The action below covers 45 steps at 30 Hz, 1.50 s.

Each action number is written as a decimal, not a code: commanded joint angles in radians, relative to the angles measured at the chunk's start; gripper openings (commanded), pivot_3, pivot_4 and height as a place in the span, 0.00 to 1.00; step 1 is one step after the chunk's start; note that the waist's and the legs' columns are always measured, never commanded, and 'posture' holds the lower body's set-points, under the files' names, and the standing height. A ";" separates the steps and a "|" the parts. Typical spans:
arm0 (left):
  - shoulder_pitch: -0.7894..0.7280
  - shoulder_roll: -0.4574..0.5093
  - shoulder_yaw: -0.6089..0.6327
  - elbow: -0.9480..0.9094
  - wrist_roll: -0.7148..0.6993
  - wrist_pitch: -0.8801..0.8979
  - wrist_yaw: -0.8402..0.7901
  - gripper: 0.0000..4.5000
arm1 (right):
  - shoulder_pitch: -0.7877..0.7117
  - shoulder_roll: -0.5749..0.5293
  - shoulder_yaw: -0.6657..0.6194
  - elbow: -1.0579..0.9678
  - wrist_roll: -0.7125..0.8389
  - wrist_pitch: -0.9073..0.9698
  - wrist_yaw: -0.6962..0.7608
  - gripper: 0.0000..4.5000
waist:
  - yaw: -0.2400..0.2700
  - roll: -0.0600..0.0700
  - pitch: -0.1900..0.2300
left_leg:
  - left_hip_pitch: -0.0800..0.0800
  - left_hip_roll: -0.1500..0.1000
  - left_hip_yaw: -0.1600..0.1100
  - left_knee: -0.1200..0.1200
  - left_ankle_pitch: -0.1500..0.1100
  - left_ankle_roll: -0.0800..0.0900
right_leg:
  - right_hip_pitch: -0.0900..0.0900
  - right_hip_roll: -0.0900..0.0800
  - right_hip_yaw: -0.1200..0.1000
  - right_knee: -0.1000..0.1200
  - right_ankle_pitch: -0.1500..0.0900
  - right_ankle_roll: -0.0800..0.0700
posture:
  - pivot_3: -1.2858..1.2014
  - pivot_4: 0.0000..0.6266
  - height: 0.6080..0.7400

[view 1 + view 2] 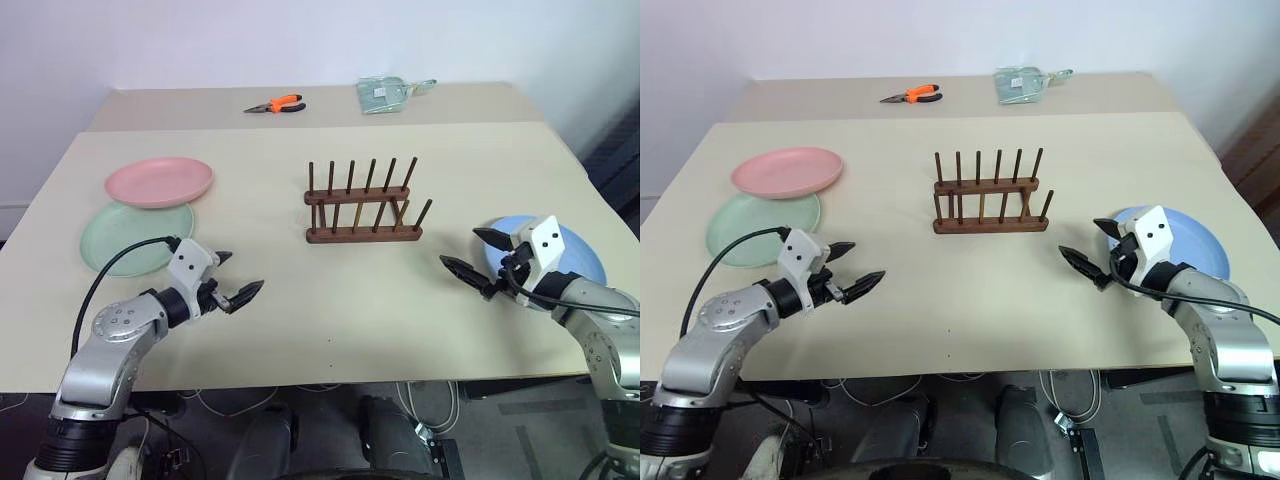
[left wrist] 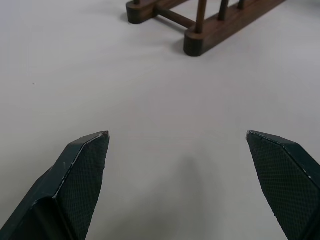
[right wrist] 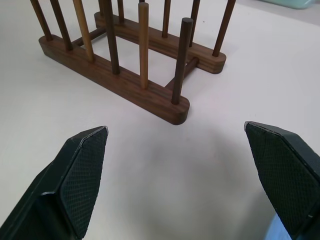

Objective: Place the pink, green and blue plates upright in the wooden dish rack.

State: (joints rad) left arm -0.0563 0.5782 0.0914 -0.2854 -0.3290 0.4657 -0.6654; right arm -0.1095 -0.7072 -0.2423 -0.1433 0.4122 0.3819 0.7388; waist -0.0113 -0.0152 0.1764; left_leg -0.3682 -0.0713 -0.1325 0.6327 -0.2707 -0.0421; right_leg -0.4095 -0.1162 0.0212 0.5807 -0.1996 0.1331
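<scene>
We take the wooden dish rack (image 1: 362,207) as our landmark: it stands near the middle of the pale table (image 1: 330,320), two dark rails with rows of thin upright pegs, nothing slotted between them.

Left of the rack, well apart from it, we note the pink plate (image 1: 159,182) lying flat, its near edge overlapping the far rim of the green plate (image 1: 136,237), which also lies flat, closer to the robot. Right of the rack and a little nearer the robot lies the blue plate (image 1: 580,252), flat on the table, partly hidden behind the right arm.

The left gripper (image 1: 240,276) hovers over bare table, nearer the robot than the rack and to its left, just beside the green plate's right rim. Its two black fingers are spread wide with nothing between them; in the left wrist view the fingertips (image 2: 85,160) frame empty tabletop with one end of the rack beyond.

The right gripper (image 1: 472,254) hangs to the right of the rack, at the blue plate's left edge, pointing toward the rack. Its fingers are likewise spread wide and grip nothing; the right wrist view looks straight onto the rack's rails and pegs between them.

Beyond the rack, on the far part of the table, we record orange-handled pliers (image 1: 277,104) and a pale green dustpan (image 1: 383,94).
</scene>
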 commanded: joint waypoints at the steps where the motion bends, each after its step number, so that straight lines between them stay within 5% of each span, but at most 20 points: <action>1: -0.023 -0.017 -0.009 0.021 0.023 -0.035 0.022 1.00 | -0.043 0.013 0.009 0.012 -0.040 -0.056 -0.022 0.99 | 0.001 0.000 0.000 | 0.000 0.000 0.000 0.000 0.000 0.000 | 0.000 0.000 0.000 0.000 0.000 0.000 | 0.52 0.24 1.00; 8: -0.119 -0.035 -0.055 0.133 0.028 -0.081 -0.043 1.00 | -0.043 0.027 0.031 -0.009 -0.009 -0.011 0.002 0.99 | 0.006 0.000 0.000 | -0.001 -0.001 0.000 0.001 0.000 0.000 | 0.000 0.000 0.000 0.000 0.000 0.000 | 0.52 0.24 1.00; 14: -0.412 -0.082 -0.232 0.516 0.152 -0.249 -0.193 1.00 | -0.012 0.074 0.066 -0.076 -0.044 -0.020 -0.047 0.99 | 0.022 0.000 0.000 | -0.001 -0.001 0.000 0.003 0.000 0.000 | 0.001 0.000 -0.001 0.001 0.002 0.002 | 0.52 0.24 1.00; 23: -0.825 -0.346 -0.317 1.220 0.278 -0.502 -0.269 1.00 | 0.155 0.111 -0.007 -0.231 -0.067 -0.020 -0.164 0.99 | 0.020 -0.001 0.000 | -0.005 -0.003 -0.001 0.006 -0.001 0.002 | 0.000 -0.001 -0.003 -0.001 0.003 0.006 | 0.52 0.24 1.00; 27: -0.855 -0.388 -0.306 1.321 0.297 -0.563 -0.295 0.71 | 0.229 0.110 -0.039 -0.287 -0.066 -0.012 -0.189 1.00 | 0.017 -0.001 -0.001 | -0.003 -0.002 -0.001 0.006 -0.001 0.002 | 0.000 -0.001 -0.003 0.000 0.001 0.009 | 0.52 0.24 1.00; 32: -0.826 -0.381 -0.305 1.300 0.318 -0.617 -0.321 0.17 | 0.249 0.092 -0.046 -0.303 -0.067 -0.004 -0.181 1.00 | 0.023 -0.001 -0.001 | -0.004 -0.002 -0.001 0.009 -0.002 0.003 | 0.002 -0.001 -0.003 0.000 0.000 0.010 | 0.52 0.24 1.00; 45: -0.493 -0.149 -0.343 0.589 0.229 -0.379 -0.585 0.17 | 0.269 -0.032 -0.064 -0.254 -0.038 0.021 -0.021 1.00 | 0.021 0.000 -0.001 | -0.004 -0.001 -0.001 0.010 -0.002 0.004 | 0.001 -0.001 -0.002 0.001 0.002 0.006 | 0.52 0.24 1.00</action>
State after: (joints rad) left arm -0.5504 0.4148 -0.2463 0.3656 -0.0784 0.0498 -1.2281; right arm 0.1623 -0.7259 -0.2753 -0.3989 0.3665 0.4148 0.7064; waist 0.0097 -0.0151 0.1752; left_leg -0.3725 -0.0726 -0.1340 0.6434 -0.2732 -0.0381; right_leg -0.4079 -0.1168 0.0193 0.5820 -0.1976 0.1392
